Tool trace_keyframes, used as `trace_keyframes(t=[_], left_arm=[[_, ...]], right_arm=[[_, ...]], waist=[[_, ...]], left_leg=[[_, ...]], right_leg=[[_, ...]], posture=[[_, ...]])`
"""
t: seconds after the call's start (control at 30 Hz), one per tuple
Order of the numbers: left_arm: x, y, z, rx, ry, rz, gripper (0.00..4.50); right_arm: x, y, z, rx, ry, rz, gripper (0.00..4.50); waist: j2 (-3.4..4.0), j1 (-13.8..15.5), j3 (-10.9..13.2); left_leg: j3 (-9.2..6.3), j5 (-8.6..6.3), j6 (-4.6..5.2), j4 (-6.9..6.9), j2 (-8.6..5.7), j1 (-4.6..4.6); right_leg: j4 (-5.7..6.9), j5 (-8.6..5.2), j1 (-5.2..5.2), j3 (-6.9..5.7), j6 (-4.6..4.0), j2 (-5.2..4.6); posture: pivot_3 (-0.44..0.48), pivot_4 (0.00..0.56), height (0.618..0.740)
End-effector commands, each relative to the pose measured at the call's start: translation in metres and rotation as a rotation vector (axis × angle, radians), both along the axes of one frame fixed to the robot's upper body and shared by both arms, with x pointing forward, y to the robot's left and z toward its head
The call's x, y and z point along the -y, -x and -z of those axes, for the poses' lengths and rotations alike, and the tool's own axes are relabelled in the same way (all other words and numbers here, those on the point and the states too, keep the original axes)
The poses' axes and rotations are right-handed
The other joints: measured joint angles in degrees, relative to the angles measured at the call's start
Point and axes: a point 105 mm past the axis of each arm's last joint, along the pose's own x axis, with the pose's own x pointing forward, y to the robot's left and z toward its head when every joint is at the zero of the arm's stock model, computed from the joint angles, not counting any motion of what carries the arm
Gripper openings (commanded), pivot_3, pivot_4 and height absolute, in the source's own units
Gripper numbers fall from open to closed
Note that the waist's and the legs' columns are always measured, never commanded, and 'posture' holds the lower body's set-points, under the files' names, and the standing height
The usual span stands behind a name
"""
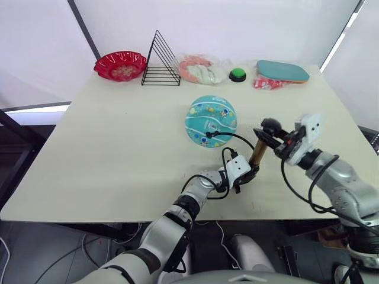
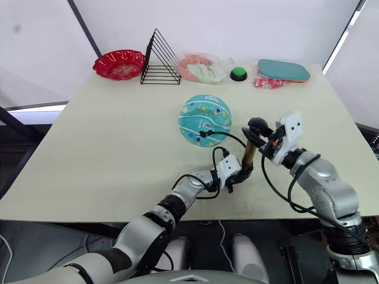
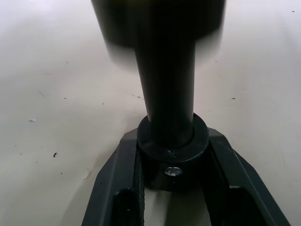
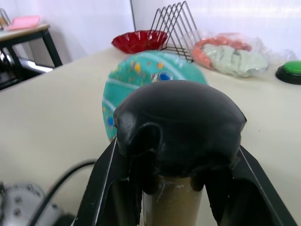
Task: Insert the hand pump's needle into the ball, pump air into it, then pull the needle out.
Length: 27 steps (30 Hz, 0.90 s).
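Left eye view: I see the slim gold hand pump (image 1: 257, 152) standing upright on the beige table (image 1: 106, 154), its thin black hose (image 1: 237, 137) reaching the teal-blue ball with white bands (image 1: 211, 120) just behind it. Left wrist view: my left gripper (image 3: 172, 162) is clamped on the pump's black base. Right wrist view: my right gripper (image 4: 176, 160) grasps the black handle (image 4: 178, 125) atop the gold barrel, the ball beyond.
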Motion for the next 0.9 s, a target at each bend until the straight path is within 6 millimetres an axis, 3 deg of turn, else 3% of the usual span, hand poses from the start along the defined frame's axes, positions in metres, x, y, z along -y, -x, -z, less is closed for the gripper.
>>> trace_keyframes(t=[0.03,0.17,0.23,0.4,0.5,0.77,0.83,0.9], left_arm=[[-0.007,0.016,0.027,-0.075,-0.081,0.033,1.06],[-0.007,0.013,0.024,-0.07,-0.076,0.027,1.06],[-0.007,0.012,0.024,-0.071,-0.074,0.022,1.06],[-0.007,0.011,0.023,-0.074,-0.068,0.017,1.06],[-0.006,0.012,0.023,-0.077,-0.067,0.02,1.06],[-0.004,0.014,0.023,-0.082,-0.061,0.025,1.06],[-0.004,0.014,0.023,-0.083,-0.06,0.026,1.06],[-0.005,0.015,0.024,-0.084,-0.061,0.028,1.06]], right_arm=[[0.01,0.004,0.062,-0.18,0.136,0.041,1.15],[0.006,-0.003,0.013,-0.049,0.1,0.031,1.15],[0.005,-0.005,-0.022,0.037,0.085,0.024,1.15],[0.006,0.001,-0.097,0.195,0.057,0.014,1.15],[0.008,0.008,-0.129,0.258,0.043,0.009,1.15],[0.019,0.02,-0.185,0.345,-0.014,0.021,1.15],[0.02,0.019,-0.185,0.337,-0.018,0.026,1.15],[0.019,0.014,-0.173,0.303,-0.015,0.035,1.15]], waist=[[0.04,-0.15,-0.01],[0.04,-0.22,0.0],[0.17,-0.24,0.12],[0.55,-0.21,0.48],[0.74,-0.21,0.9],[0.9,-0.18,1.13],[0.89,-0.14,1.13],[0.9,-0.16,1.14]], left_leg=[[0.01,0.0,0.0,0.0,0.01,0.01],[0.05,0.0,0.0,0.0,0.01,0.04],[0.06,-0.01,0.0,0.0,0.0,0.02],[0.13,0.01,0.02,0.09,-0.08,-0.46],[0.27,0.01,0.02,0.11,-0.15,-0.54],[0.36,0.0,0.06,0.15,-0.2,-0.72],[0.37,-0.01,0.07,0.17,-0.21,-0.73],[0.39,-0.02,0.09,0.17,-0.2,-0.76]], right_leg=[[0.01,0.0,0.0,0.06,0.0,-0.01],[0.01,0.01,0.0,0.17,0.01,-0.02],[0.01,0.01,-0.02,0.2,0.01,-0.03],[0.02,0.23,-0.45,0.31,0.39,-0.13],[0.02,0.31,-0.53,0.49,0.52,-0.17],[0.0,0.36,-0.68,0.61,0.6,-0.23],[0.0,0.36,-0.68,0.62,0.61,-0.23],[-0.01,0.36,-0.72,0.63,0.61,-0.22]], posture=[[0.0,0.15,0.74],[0.0,0.15,0.74],[0.0,0.15,0.74],[0.0,0.15,0.74],[0.0,0.15,0.74],[0.0,0.15,0.74],[0.0,0.15,0.74],[0.0,0.15,0.74]])
